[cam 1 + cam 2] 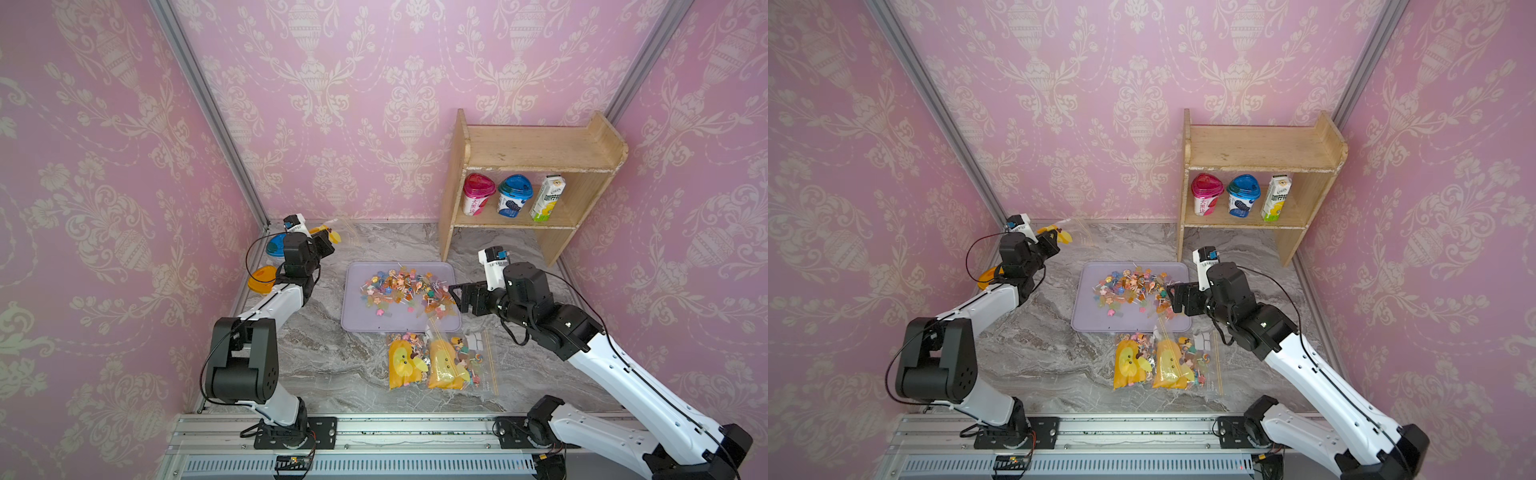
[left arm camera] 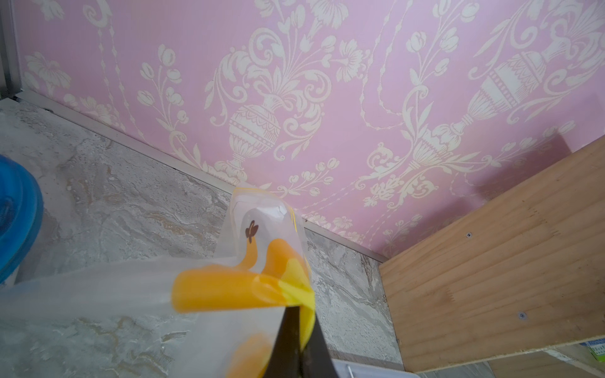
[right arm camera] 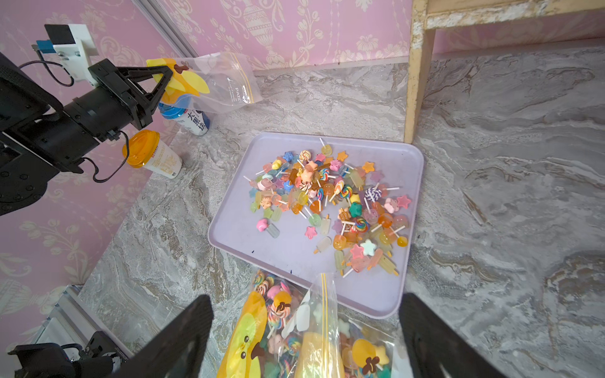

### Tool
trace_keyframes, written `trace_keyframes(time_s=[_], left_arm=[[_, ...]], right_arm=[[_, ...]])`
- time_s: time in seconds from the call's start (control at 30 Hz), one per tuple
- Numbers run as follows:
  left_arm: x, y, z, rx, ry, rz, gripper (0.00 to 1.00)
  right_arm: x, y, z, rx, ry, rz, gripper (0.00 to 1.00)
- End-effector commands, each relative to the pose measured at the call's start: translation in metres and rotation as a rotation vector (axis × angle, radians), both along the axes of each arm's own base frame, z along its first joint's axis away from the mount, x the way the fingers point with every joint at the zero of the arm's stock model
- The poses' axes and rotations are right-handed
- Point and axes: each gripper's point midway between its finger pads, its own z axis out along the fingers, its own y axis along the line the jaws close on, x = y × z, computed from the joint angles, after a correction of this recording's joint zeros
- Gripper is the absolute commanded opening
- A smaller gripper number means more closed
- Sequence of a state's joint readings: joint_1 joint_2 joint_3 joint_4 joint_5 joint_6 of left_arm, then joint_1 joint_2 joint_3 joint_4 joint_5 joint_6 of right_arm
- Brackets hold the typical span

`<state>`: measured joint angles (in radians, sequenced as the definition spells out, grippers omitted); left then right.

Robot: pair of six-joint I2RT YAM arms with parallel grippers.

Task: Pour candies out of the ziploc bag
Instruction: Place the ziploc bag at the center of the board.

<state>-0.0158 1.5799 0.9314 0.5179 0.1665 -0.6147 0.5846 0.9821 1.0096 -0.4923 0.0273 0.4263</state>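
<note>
The candies [image 3: 327,203] lie heaped on a lavender tray [image 3: 288,261]. The right wrist view shows the left gripper [image 3: 168,73] clamped on an empty ziploc bag [image 3: 226,85], and the right gripper [image 3: 304,299] spread wide, empty, near two filled bags [image 1: 446,361]. Only the top views show the whole shelf [image 1: 536,149].

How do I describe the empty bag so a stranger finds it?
Go to the marble table's far left corner. There the left gripper holds a clear yellow-printed bag in the air. Unlike the two bags near the tray, it contains no candies.
</note>
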Motion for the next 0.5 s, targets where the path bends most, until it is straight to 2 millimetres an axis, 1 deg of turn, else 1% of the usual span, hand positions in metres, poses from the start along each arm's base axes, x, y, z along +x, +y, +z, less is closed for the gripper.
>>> trace_keyframes(time_s=[0.0,0.2,0.3,0.47], left_arm=[[-0.003,0.017,-0.016,0.046,0.016,0.062,0.0],[-0.011,0.034,-0.047,0.03,0.092,0.105,0.0],[-0.019,0.043,-0.056,0.013,0.11,0.132,0.0],[-0.034,0.054,-0.082,0.012,0.208,0.171,0.0]], right_arm=[[-0.001,-0.005,-0.008,0.0,0.016,-0.023,0.92],[-0.001,-0.003,-0.017,0.012,0.03,-0.02,0.92],[-0.002,-0.003,-0.021,0.014,0.034,-0.022,0.92],[-0.002,-0.002,-0.026,0.018,0.044,-0.02,0.92]])
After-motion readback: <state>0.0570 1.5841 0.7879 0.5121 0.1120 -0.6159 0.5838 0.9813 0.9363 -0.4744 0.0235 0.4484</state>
